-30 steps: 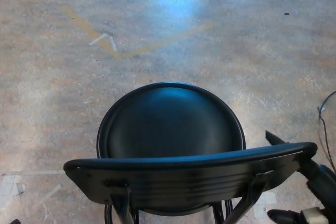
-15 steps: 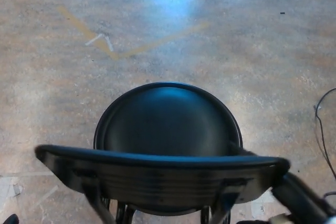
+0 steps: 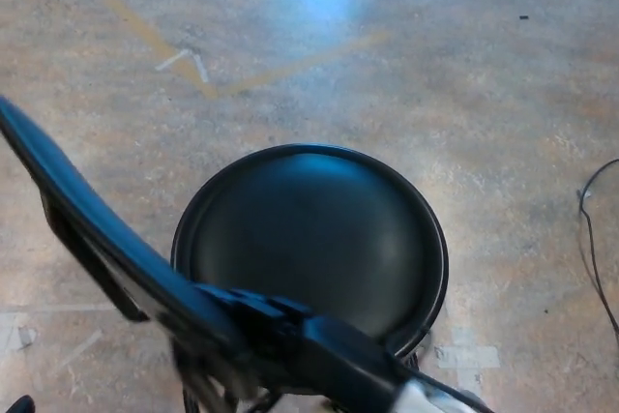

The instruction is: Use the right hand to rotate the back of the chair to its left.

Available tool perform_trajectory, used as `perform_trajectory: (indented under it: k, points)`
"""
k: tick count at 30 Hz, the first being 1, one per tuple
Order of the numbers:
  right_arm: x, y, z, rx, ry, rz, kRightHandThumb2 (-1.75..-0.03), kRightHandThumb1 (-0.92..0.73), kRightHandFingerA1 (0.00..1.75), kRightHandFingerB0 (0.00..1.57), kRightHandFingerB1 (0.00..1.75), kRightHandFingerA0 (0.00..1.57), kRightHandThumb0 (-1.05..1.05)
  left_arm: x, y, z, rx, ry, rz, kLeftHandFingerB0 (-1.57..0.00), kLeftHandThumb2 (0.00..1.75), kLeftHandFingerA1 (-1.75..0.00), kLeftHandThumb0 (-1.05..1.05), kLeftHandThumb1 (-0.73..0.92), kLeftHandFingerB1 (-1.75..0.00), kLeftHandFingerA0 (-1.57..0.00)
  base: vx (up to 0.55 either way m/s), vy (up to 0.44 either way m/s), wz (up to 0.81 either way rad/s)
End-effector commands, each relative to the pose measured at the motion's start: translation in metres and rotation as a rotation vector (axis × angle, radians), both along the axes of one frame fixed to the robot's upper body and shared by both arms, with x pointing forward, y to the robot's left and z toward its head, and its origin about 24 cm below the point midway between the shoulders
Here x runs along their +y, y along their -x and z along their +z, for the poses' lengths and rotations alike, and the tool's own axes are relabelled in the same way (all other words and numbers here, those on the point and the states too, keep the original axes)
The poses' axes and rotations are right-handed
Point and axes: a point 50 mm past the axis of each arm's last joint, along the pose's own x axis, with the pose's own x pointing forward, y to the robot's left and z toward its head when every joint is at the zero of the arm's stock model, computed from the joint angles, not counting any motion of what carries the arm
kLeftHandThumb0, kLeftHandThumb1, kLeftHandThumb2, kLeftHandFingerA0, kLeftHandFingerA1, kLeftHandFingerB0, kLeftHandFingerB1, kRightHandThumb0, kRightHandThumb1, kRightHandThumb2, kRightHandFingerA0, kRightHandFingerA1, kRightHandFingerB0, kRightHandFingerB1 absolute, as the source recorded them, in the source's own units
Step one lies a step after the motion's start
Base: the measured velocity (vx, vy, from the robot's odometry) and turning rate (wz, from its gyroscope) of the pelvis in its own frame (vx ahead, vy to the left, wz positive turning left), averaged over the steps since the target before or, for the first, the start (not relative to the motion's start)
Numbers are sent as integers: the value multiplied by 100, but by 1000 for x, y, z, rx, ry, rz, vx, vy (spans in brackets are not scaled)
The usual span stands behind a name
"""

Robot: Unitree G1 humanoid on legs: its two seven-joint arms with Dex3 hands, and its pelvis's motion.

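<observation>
Right hand [image 3: 266, 321]: black, reaching in from the lower right, pressed against the backrest's near end; blurred, so its grasp cannot be told.
Left hand: only a black fingertip in view, at the bottom left corner.
Chair backrest [image 3: 87, 215]: a dark bar slanting from the upper left edge down to the bottom centre.
Chair seat [image 3: 314, 239]: round, black, glossy, centred.
Floor [image 3: 455, 84]: mottled brown-grey concrete, with yellowish tape lines [image 3: 208, 74], a bright glare at the top, and a thin black cable [image 3: 590, 229] at the right edge.
</observation>
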Motion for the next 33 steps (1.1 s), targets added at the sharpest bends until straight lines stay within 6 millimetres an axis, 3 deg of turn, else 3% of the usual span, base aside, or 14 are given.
perform_trajectory:
  k: [1,4,5,9,10,15,16,20,23,24,27,28,30,33]
  points:
    - [35,-1,15,-19,28,83,-61,-63,0,0,0,0,-105,2,3,0,-2,4,19,-31,88,-53,-67,51,-49,-23,0,0,0]
    - [48,0,23,-65,13,108,-62,-69,0,0,0,0,-105,0,3,-1,8,-7,18,-29,88,-54,-67,51,-48,-26,0,0,0]
    - [51,0,26,-69,-3,109,-61,-69,0,0,0,0,-105,-1,2,-1,0,-2,17,-34,59,-45,-62,64,-34,-29,0,0,0]
    - [53,0,27,-71,-8,108,-61,-69,0,0,0,0,-105,-1,2,-1,-4,1,16,-34,59,-45,-62,64,-34,-29,0,0,0]
    - [51,0,26,-74,-5,101,-63,-70,0,0,0,0,-105,-1,3,-1,-1,-9,19,-29,88,-53,-71,52,-47,-27,0,0,0]
    - [42,-2,22,-67,7,79,-64,-70,0,0,0,0,-105,0,4,-1,0,-12,15,-28,88,-53,-68,52,-47,-25,0,0,0]
    - [33,-4,19,-50,3,50,-61,-70,0,0,0,0,-105,0,6,-1,4,-7,18,-34,59,-45,-63,64,-34,-30,0,0,0]
    - [-7,-5,9,-29,-43,-71,-61,-67,0,0,0,0,-104,-1,8,-4,18,9,19,-35,58,-45,-63,64,-33,-28,0,0,0]
    - [-10,-5,9,-30,-49,-81,-61,-67,0,0,0,0,-104,-1,8,-4,18,9,18,-35,58,-45,-63,64,-33,-28,0,0,0]
    - [-56,2,-14,-30,-41,-225,-99,-54,2,0,0,0,-96,-2,9,-4,14,14,20,-27,88,-54,-66,51,-47,-27,0,0,0]
    - [-76,8,-22,-36,-36,-283,-99,-54,2,0,0,0,-96,-3,9,-4,13,16,21,-27,88,-54,-66,51,-47,-27,0,0,2]
    - [-94,12,-31,-40,-41,-355,-98,-51,8,0,4,0,-89,-2,10,-4,13,16,24,-35,58,-45,-61,64,-33,-30,0,0,0]
    - [-137,27,-50,-50,-57,-541,-97,-51,7,4,5,4,-88,-2,10,-4,10,19,26,-32,59,-46,-61,64,-33,-31,0,0,0]
    - [-144,30,-53,-56,-65,-576,-97,-51,7,4,5,4,-88,-2,10,-5,9,21,25,-32,59,-46,-61,64,-33,-31,0,0,0]
